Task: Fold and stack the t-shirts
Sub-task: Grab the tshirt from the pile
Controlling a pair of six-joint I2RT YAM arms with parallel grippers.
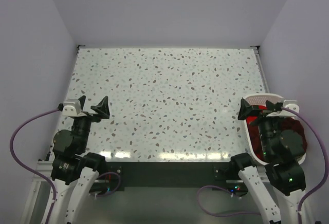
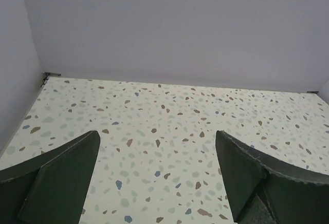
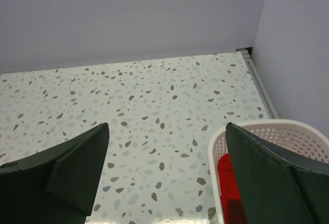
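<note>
Left arm (image 1: 77, 131) is sitting at the near left corner of the speckled bench (image 1: 164, 80), left jaws standing wide apart and gripping nothing. In the left wrist view only bare bench surface is showing between the two dark fingers (image 2: 61, 178). Right arm (image 1: 275, 142) is hovering at the near right edge, over the white mesh basket (image 1: 262, 98). Right jaws are also spread fully and holding nothing. The right-hand finger (image 3: 272, 178) is hanging above the basket rim and the other finger is above the bench. The t-shirts (image 1: 297, 134) are lying bunched inside the basket as red cloth, partly hidden under the right arm. How many there are, cannot tell. The right wrist view is catching a bright red patch of them just inside the basket's left wall.
</note>
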